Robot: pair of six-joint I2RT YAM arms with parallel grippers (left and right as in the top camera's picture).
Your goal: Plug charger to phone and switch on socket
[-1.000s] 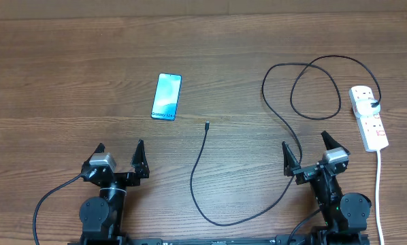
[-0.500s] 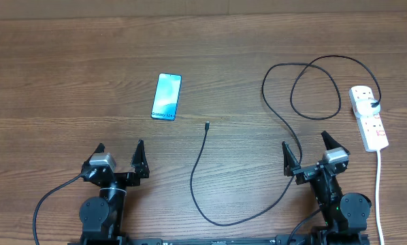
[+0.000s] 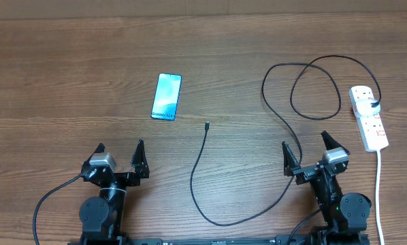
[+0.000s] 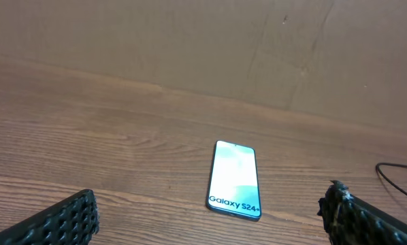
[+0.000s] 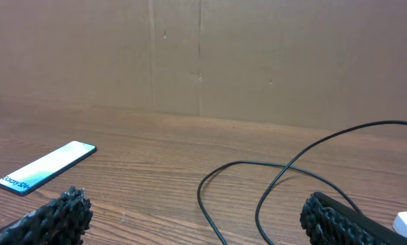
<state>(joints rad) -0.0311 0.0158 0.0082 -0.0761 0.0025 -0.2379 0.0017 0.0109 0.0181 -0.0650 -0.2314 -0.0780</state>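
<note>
Both sets of jaws stand wide apart and hold nothing, the left gripper (image 3: 119, 151) at lower left of the overhead frame and the right gripper (image 3: 304, 144) at lower right. Up and right of the left jaws, the phone (image 3: 167, 96) lies flat on the table (image 3: 67, 61). Its long axis runs nearly up-down, and its lettered short edge faces the bottom of the frame. The charger (image 3: 192, 178) has its small tip (image 3: 207, 125) just lower right of that edge, pointing up-frame, about midway between the arms. Up and right of the right jaws, the socket (image 3: 369, 117) lies lengthwise up-down with the black plug (image 3: 375, 103) seated in it. The left arm seems better placed for the phone.
</note>
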